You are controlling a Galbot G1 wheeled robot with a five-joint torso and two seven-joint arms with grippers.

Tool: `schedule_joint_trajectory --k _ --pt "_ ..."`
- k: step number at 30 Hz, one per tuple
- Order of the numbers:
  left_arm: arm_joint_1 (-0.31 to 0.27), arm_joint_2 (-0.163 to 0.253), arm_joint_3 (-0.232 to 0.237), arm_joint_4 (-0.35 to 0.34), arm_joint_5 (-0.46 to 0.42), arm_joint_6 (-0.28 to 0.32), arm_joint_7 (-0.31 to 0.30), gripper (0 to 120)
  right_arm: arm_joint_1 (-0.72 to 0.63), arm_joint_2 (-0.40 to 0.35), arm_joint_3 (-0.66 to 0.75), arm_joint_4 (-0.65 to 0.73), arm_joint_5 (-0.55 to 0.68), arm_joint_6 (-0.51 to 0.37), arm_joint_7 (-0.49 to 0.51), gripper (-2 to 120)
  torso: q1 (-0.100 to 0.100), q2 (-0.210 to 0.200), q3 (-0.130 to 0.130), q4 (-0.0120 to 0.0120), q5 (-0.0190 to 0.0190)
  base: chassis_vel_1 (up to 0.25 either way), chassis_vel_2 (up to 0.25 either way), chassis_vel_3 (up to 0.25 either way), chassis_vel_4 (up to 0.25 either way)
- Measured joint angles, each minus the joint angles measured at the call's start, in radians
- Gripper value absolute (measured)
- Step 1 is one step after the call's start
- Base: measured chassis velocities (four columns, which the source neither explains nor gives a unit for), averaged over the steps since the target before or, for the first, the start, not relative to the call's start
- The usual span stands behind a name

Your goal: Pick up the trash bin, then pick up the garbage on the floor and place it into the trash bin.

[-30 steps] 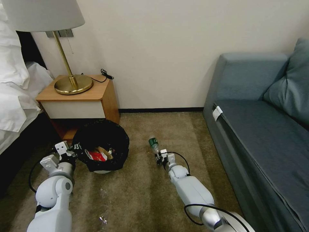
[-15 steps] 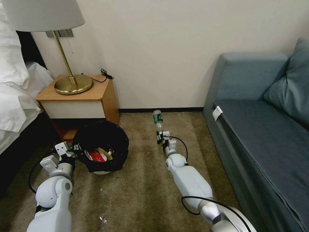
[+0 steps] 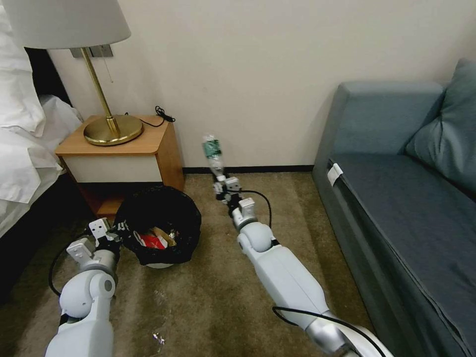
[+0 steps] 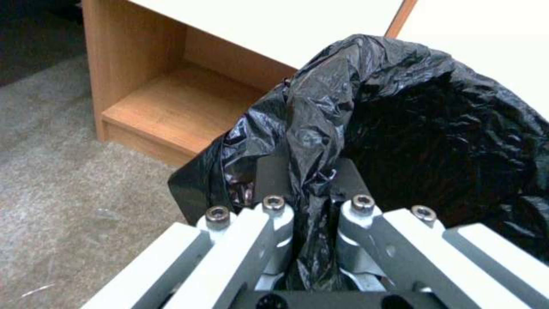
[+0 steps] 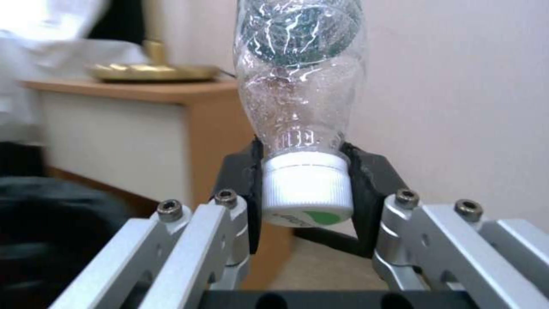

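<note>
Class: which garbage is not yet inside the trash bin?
The clear bottle, gripped by its white cap in the right end effector; a shiny wrapper and clear plastic also lie on the floor.

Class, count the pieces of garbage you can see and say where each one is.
At least 6: bottle held by the right gripper; red packet, tan paper and shiny wrapper inside the trash bin; shiny wrapper and clear plastic on the floor. More may be hidden.

light: even, soft indoor | glare: sheen on bin liner [image 4: 343,111] | blur: right wrist background
</note>
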Motion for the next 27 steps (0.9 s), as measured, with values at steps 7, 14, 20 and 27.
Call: schedule_joint_trajectory --k 7,14,20,27 --pt "-0.002 -0.003 0.016 -0.017 -0.005 0.026 -0.02 4 -0.003 -0.053 -0.125 0.104 0.076 -0.07 0.059 28 0.0 0.0 0.0 0.0 0.0001 0.0 0.0 0.0 0.0" --pt "-0.008 -0.004 0.022 -0.024 -0.006 0.041 -0.032 4 0.005 -0.091 -0.197 0.136 0.113 -0.098 0.085 28 0.0 0.0 0.0 0.0 0.0001 0.0 0.0 0.0 0.0" --pt "-0.01 -0.009 0.026 -0.022 -0.004 0.042 -0.032 4 -0.01 -0.076 -0.218 0.126 0.109 -0.098 0.09 28 0.0 0.0 0.0 0.0 0.0001 0.0 0.0 0.0 0.0" --pt "-0.009 -0.018 0.025 -0.016 -0.001 0.04 -0.03 4 -0.024 -0.061 -0.236 0.11 0.094 -0.093 0.09 28 0.0 0.0 0.0 0.0 0.0001 0.0 0.0 0.0 0.0"
